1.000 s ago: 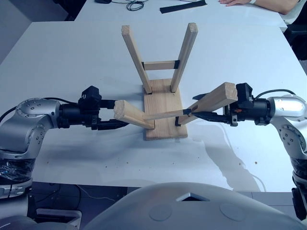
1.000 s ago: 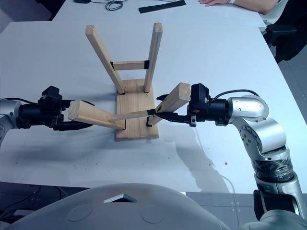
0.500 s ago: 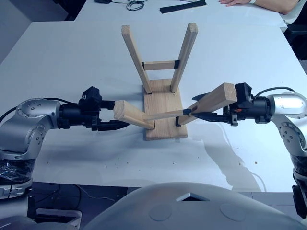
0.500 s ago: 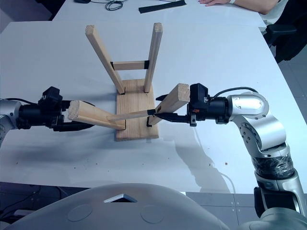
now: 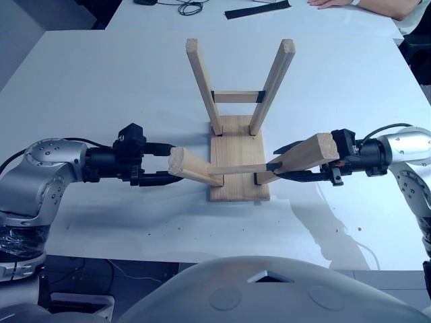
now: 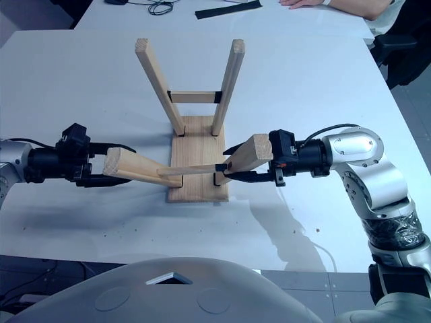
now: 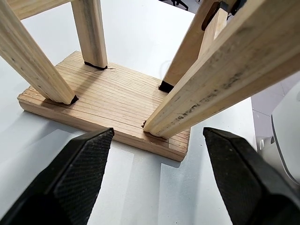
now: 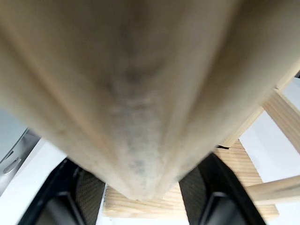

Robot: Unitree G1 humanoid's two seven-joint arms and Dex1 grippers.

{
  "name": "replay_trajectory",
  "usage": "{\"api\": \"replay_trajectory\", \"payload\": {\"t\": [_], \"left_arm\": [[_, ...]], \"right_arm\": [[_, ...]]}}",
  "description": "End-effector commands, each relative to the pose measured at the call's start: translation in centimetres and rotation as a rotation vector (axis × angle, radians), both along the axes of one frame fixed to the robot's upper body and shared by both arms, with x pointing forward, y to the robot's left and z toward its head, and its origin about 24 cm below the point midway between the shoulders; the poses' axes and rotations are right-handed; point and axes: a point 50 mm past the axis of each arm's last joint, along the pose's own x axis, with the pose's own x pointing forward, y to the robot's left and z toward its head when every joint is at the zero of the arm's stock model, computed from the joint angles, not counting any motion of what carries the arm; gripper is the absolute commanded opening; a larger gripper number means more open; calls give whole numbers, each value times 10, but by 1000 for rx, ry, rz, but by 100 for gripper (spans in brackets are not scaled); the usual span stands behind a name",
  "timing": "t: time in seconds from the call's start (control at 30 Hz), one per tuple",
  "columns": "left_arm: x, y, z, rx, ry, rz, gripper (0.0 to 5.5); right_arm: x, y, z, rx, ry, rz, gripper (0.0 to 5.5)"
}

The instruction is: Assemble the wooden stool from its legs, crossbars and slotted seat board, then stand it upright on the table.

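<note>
Pinches the near right leg [image 5: 304, 153] in the right gripper [image 5: 278, 162], holds the left gripper open just short of the near left leg [image 5: 195, 169], on a stool [image 5: 236, 97] upside down, board [image 5: 240, 192] flat on the table [image 5: 101, 81].

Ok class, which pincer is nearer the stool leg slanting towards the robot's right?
Right. The right pincer is around the middle of that leg; the left pincer is across the seat board, at the opposite leg.
</note>
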Motion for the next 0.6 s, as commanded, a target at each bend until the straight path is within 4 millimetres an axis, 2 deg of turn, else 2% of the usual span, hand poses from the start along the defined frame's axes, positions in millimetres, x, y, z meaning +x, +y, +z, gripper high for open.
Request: {"api": "replay_trajectory", "payload": {"t": [0.03, 0.23, 0.6], "left_arm": [[-5, -7, -2, -12, 1, 5, 354], [-10, -15, -4, -21, -7, 9, 354], [-2, -33, 7, -57, -49, -33, 354]], "right_arm": [[-4, -6, -12, -93, 99, 28, 202], [-6, -4, -12, -99, 97, 46, 202], [-9, 11, -20, -97, 76, 74, 202]]}}
